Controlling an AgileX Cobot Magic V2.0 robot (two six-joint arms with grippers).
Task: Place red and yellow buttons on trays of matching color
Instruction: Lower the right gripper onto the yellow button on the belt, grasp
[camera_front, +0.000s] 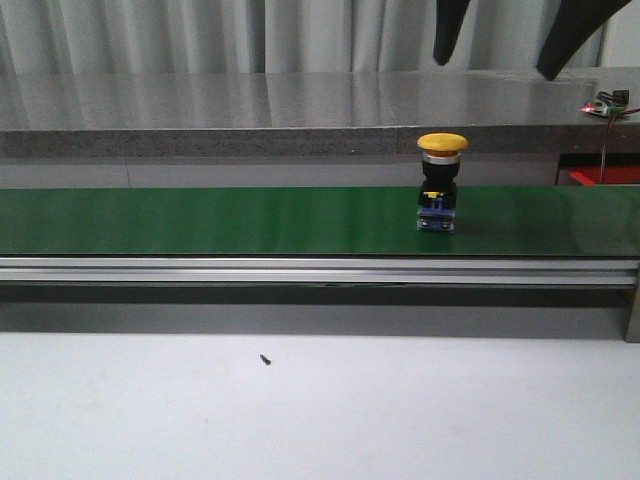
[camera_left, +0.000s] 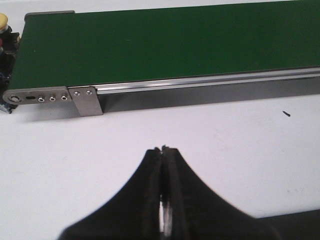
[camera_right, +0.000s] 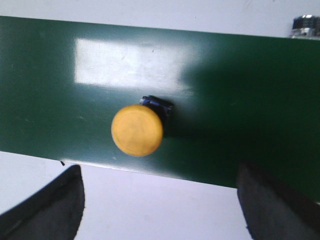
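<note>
Yellow button (camera_front: 442, 183) is standing upright on the green belt (camera_front: 200, 220), right of the belt's middle, its mushroom cap topping a black body and blue base. It is looking like hard, light plastic, rigid and smooth, top-heavy enough to tip if nudged; the blocky body under the cap is probably offering the surest hold, the rounded cap being likelier to slip. The right gripper (camera_right: 160, 200) is hanging above it with jaws spread wide and nothing between them. The left gripper (camera_left: 164, 150) is waiting over the white bench (camera_front: 400, 420), jaws pressed together and holding nothing.
</note>
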